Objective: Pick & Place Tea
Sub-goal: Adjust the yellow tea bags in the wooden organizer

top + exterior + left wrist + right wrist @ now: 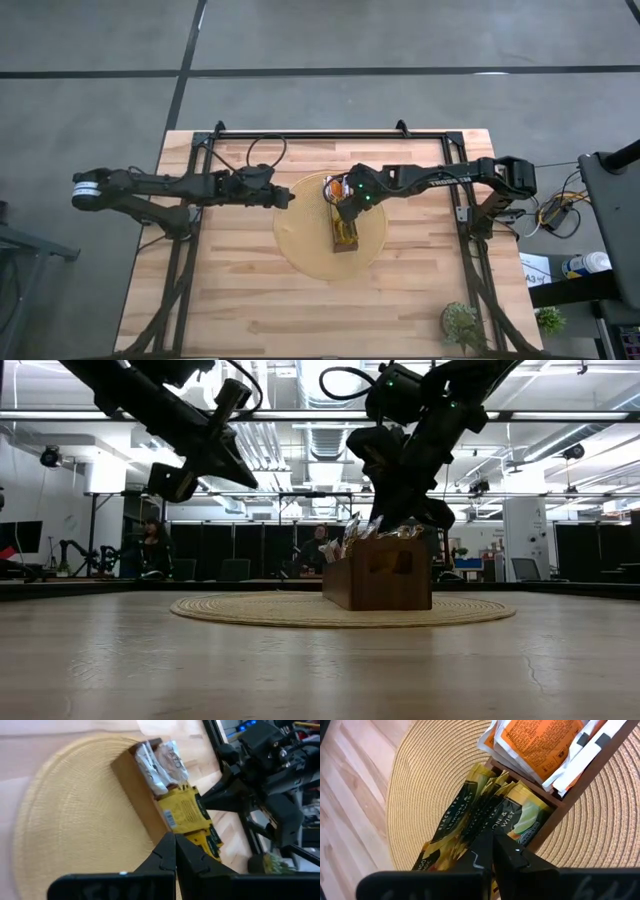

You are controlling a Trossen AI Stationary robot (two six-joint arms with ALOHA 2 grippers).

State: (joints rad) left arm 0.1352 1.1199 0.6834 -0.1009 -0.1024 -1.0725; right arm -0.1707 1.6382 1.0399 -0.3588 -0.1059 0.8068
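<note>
A long dark-brown tray (380, 585) stands on a round woven mat (300, 240) in the middle of the table. Tea sachets stand upright in it: dark green-and-yellow ones (470, 815) in one compartment, orange and white ones (540, 740) in the one beside it, and yellow ones (185, 810). My right gripper (491, 837) is shut, slanting down from the table's right, with its tips at the green-and-yellow sachets' top edges. My left gripper (175, 840) is shut and hangs in the air over the mat's left edge, left of the tray (345, 240). My right gripper has its shut fingertips (482, 845) at the top edges of the dark green-and-yellow sachets (485, 820), coming from above at a slant. I cannot tell whether the tips touch a sachet or stop just above them. The sachets stand in the tray.
A black frame (330, 135) runs along the table's far edge and both sides. A small potted plant (462, 325) stands at the near right corner. Bare wood lies near the front edge. People sit in the room beyond the table (155, 545).
</note>
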